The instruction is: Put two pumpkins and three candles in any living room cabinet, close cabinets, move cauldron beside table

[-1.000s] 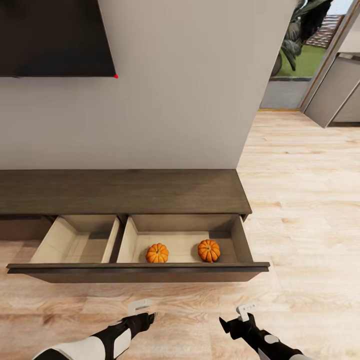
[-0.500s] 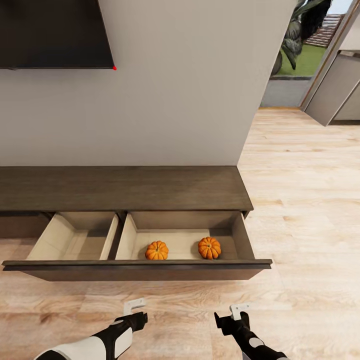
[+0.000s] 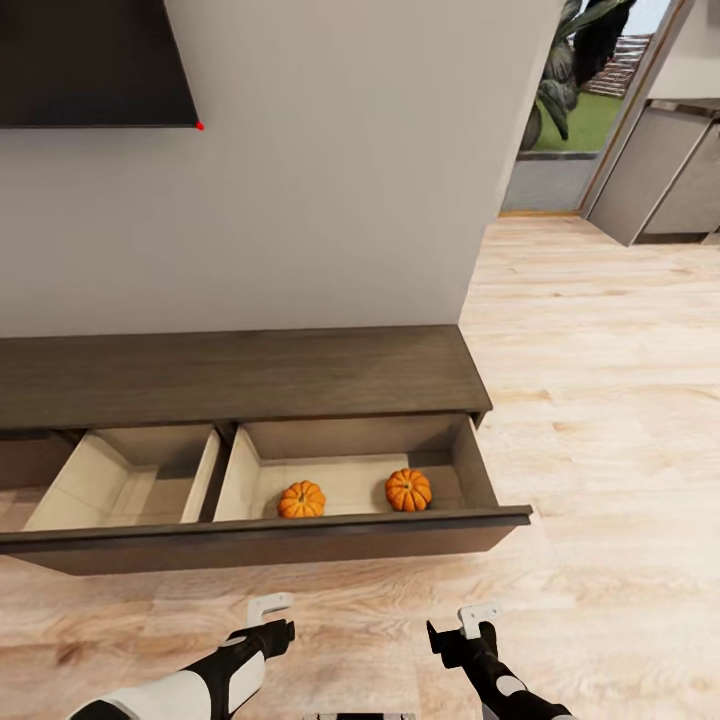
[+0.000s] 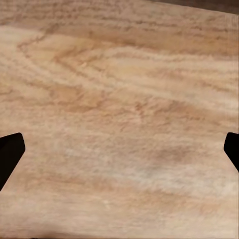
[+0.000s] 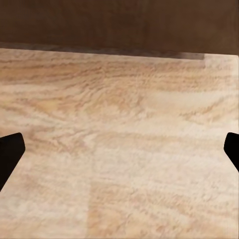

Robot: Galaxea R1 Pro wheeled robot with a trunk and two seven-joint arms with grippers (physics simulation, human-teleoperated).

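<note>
Floorboards of pale grained wood (image 3: 600,420) lie nearest, and above them hang both arms. The left hand (image 3: 268,612), black with a white bracket on its back, hovers over the boards at the near left; in the left wrist view (image 4: 119,149) its dark fingertips (image 4: 10,152) stand far apart at the two edges of the picture, released and empty, with nothing but floor between them. The right hand (image 3: 472,628), of the same make, hovers at the near right; the right wrist view (image 5: 119,149) also shows its fingertips (image 5: 10,152) spread wide with bare floor between, released and empty, and the dark front of the console across the far side.

Just beyond the hands runs the long low dark-brown wooden cabinet (image 3: 240,375), set against the wall. Its drawer is pulled out toward the robot, showing two pale light-wood compartments behind one dark front board (image 3: 260,540). The left compartment (image 3: 120,480) has nothing visible in it. In the right compartment sit the two small orange ribbed pumpkins: the left pumpkin (image 3: 301,499) near the front board, and the right pumpkin (image 3: 408,489) a little farther right, apart from the first and both upright.

Behind the cabinet rises a plain grey wall (image 3: 330,180), with the corner of a black wall-mounted screen (image 3: 90,60) at the far left. At the far right a glass doorway (image 3: 570,110) shows green plants outside.
</note>
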